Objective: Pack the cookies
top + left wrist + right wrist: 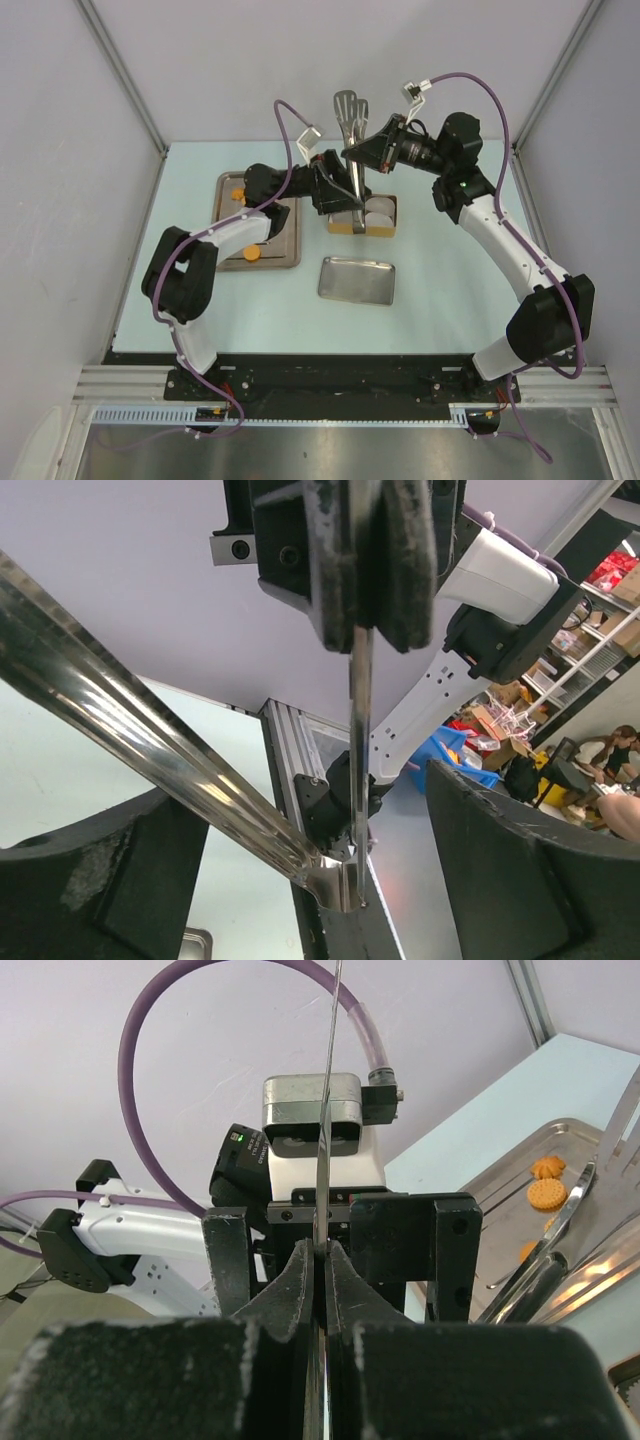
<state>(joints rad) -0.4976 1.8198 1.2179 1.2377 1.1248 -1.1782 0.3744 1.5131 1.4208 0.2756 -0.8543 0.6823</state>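
I think you are passing the tongs [350, 120] from one arm to the other. The tongs stand up tall right above the little box [386, 229] that has the white paper cups in it. Your right fingers [296, 1290] are shut tight on one thin metal leg of the tongs. Your left fingers [510, 880] are wide apart, one on each side of the tongs, and they hold nothing. The cookies [252, 254] are not in the box yet. The orange ones lie in the big tray [290, 263] on the desk [450, 260], on the left arm's side of the box. A flat silver tray [357, 281] lies just in front of the box, on the side near the arm bases. To do this step well, close the left fingers slowly. Try to get both legs of the tongs between them, near the bend where the legs join. In the left wrist view one leg leans far off to the side, so check it is inside the fingers before you squeeze. Do not let go with the right fingers until the left ones grip well, or the tongs may tip and fall onto the box.
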